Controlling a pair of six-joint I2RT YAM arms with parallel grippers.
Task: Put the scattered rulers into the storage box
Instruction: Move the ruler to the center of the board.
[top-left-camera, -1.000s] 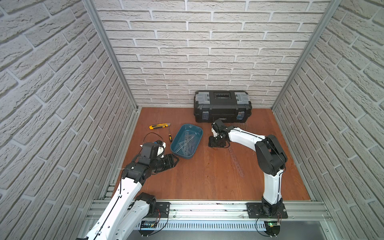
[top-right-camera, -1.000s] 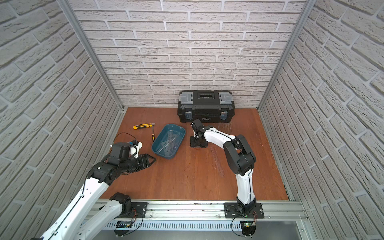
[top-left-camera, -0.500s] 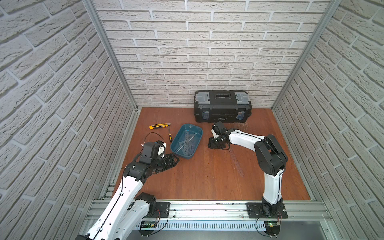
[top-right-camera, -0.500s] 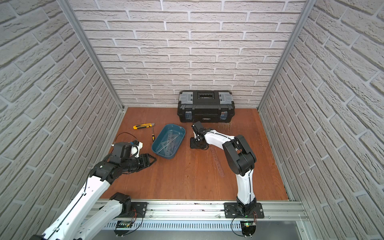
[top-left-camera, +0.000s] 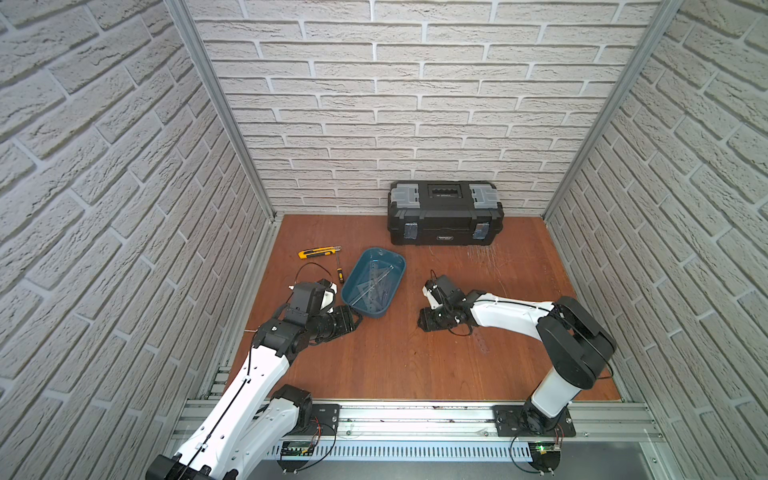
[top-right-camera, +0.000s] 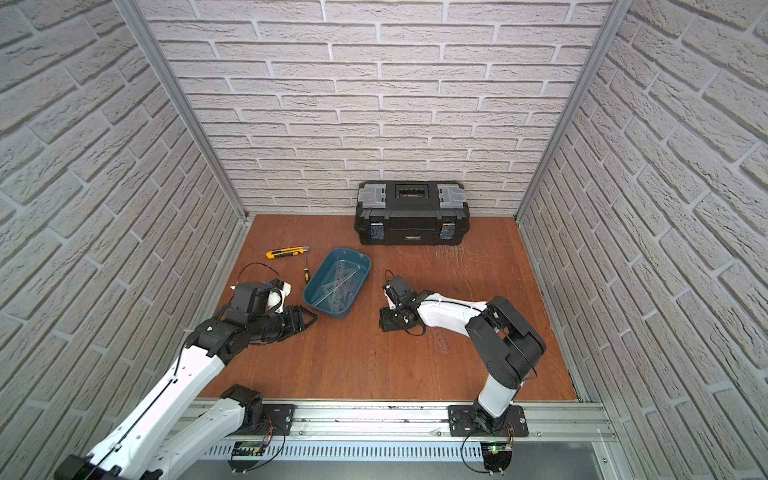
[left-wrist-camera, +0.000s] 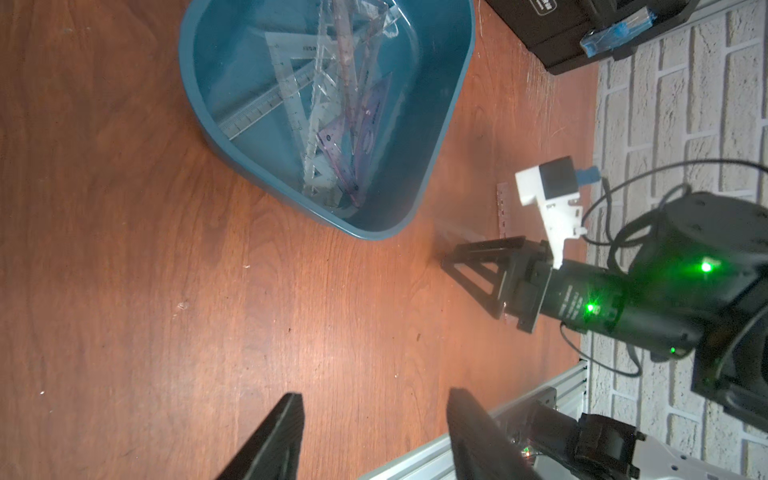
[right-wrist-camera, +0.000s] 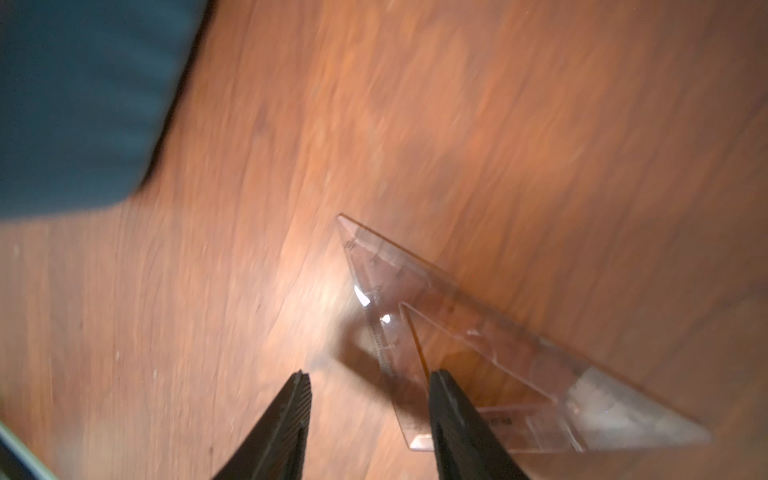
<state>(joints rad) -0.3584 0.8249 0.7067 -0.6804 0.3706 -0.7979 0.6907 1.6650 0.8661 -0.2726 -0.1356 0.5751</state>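
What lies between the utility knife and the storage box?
A small screwdriver lies between utility knife and storage box, seen in both top views.

A shallow teal-blue plastic tub (top-left-camera: 368, 312) sits askew on the reddish-brown wooden floor (top-left-camera: 395, 365), with several clear plastic rulers (top-left-camera: 375, 286) lying inside it. The left gripper (top-left-camera: 355, 321) hangs raised just beside the tub's near corner; the right gripper (top-left-camera: 422, 323) is low over the floor on the tub's other side, apart from it. A yellow utility knife (top-left-camera: 318, 252) and a small yellow-black screwdriver (top-left-camera: 339, 272) lie near the tub. A black plastic toolbox (top-left-camera: 444, 212) stands against the brick back wall (top-left-camera: 415, 104).
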